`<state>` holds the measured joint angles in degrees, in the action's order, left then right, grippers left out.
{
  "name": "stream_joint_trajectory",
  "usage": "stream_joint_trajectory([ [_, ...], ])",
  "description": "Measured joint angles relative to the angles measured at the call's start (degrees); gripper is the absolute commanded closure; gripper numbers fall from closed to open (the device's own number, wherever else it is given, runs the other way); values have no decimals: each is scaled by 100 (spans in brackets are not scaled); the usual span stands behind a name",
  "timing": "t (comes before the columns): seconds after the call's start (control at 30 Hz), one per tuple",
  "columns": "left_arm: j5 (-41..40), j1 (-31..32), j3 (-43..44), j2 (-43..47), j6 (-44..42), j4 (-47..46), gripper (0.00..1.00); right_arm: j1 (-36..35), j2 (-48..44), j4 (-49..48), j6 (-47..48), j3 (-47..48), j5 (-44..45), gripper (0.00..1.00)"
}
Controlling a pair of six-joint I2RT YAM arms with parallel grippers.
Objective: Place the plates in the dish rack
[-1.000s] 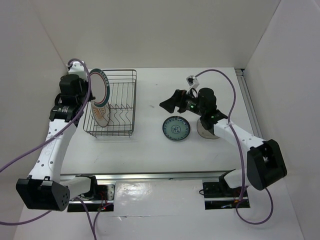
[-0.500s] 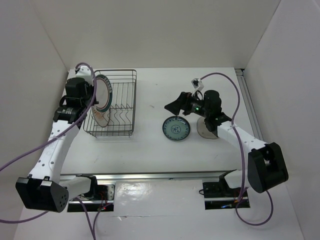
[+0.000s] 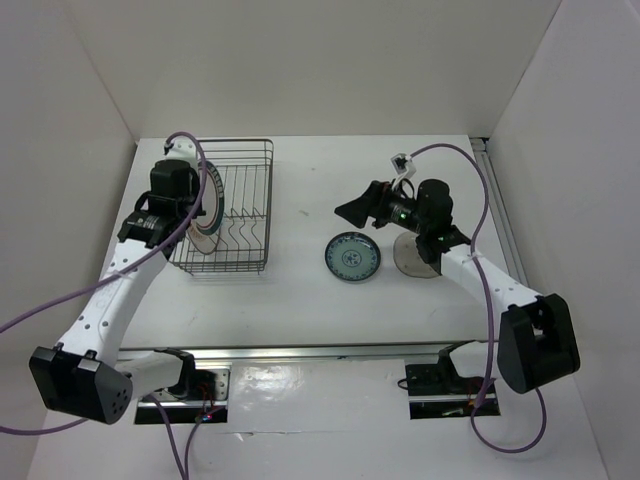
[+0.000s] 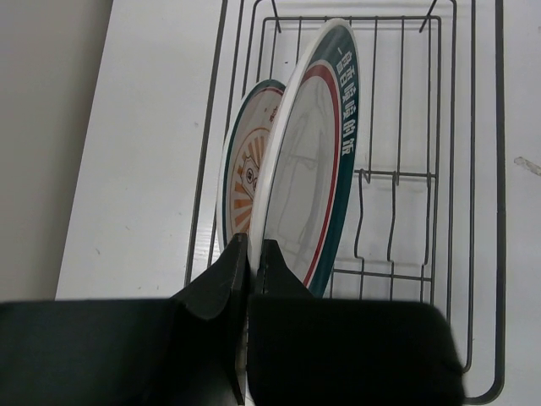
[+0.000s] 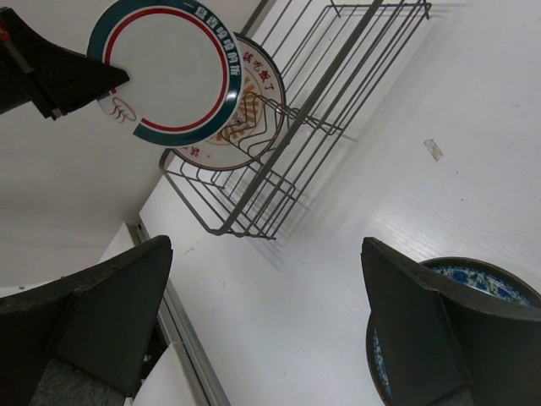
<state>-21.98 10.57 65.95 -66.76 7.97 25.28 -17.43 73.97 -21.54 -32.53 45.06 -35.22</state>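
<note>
Robot lab test cell. Bare white table (image 3: 300,295) boxed in by plain white walls (image 3: 320,70). Left arm (image 3: 110,300) and right arm (image 3: 490,285) are bolted by a metal rail (image 3: 320,352) at the near edge. Loose purple cables (image 3: 445,148) trail around.

The top external camera looks down from above and behind the arm bases, wide enough to hold the whole table (image 3: 300,290). The left wrist camera sits close behind the left gripper (image 4: 252,241), facing down into the dish rack (image 4: 394,211) past a teal-rimmed plate (image 4: 313,169). The right wrist camera looks out between the wide-set fingers of the right gripper (image 5: 266,245), tilted, from farther across the table. All three views share the rack and that plate.
</note>
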Motion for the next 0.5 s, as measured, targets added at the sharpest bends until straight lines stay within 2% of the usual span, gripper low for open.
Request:
stream_joint_trajectory([
  [0.5, -50, 2, 4, -551, 179, 37, 100, 70, -122, -44, -26, -48, -33, 0],
])
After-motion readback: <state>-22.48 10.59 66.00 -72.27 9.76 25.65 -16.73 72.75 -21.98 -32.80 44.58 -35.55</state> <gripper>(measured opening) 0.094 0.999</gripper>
